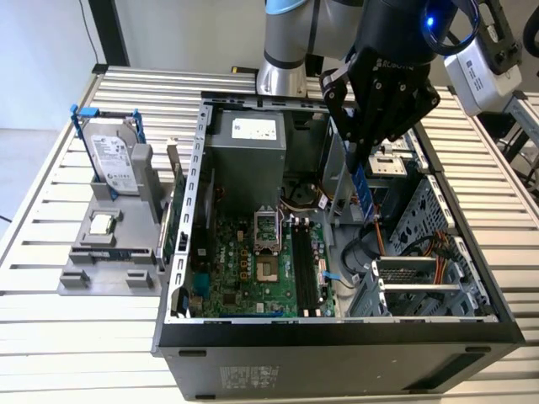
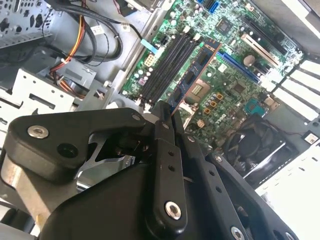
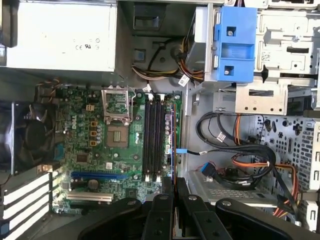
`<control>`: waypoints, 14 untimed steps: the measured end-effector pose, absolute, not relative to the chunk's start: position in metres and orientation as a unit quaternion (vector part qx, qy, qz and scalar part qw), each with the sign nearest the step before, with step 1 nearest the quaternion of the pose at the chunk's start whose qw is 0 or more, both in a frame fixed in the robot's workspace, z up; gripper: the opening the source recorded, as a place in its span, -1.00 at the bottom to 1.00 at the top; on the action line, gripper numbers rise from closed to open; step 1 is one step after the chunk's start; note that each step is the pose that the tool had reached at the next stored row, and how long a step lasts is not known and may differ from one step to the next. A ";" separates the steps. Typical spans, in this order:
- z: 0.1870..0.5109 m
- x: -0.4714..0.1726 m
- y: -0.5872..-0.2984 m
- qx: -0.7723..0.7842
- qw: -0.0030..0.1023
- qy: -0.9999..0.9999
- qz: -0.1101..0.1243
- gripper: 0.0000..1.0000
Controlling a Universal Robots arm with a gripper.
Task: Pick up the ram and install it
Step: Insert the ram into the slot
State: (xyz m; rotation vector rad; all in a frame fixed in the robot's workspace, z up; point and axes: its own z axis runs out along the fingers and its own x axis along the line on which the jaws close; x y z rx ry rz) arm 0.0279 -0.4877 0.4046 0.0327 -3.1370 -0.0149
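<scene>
Currently the claw (image 1: pixel 357 145) is clenched on the upper end of the ram (image 1: pixel 363 192). The stick hangs upright from it, inside the open computer case (image 1: pixel 337 332) and clear of the motherboard (image 1: pixel 244 261). It sits to the exterior view's right of the black memory slots (image 1: pixel 305 265), apart from them and close to the metal drive cage (image 1: pixel 429 223). Outside the case, a silver hard drive (image 1: pixel 114 156) stands in a grey holder (image 1: pixel 105 252) on the slatted counter (image 1: pixel 50 337).
</scene>
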 end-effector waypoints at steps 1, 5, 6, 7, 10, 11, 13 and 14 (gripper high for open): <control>0.404 0.028 -0.488 0.010 0.002 -1.000 -0.005 -1.00; 0.401 0.028 -0.488 0.010 0.002 -1.000 -0.005 -1.00; 0.400 0.028 -0.488 0.010 0.002 -1.000 -0.005 -1.00; 0.400 0.028 -0.488 0.010 0.002 -1.000 -0.005 -1.00; 0.398 0.028 -0.488 0.010 0.002 -1.000 -0.004 -1.00; 0.397 0.028 -0.488 0.010 0.002 -1.000 -0.004 -1.00; 0.397 0.028 -0.488 0.010 0.002 -1.000 -0.004 -1.00; 0.397 0.028 -0.488 0.010 0.002 -1.000 -0.004 -1.00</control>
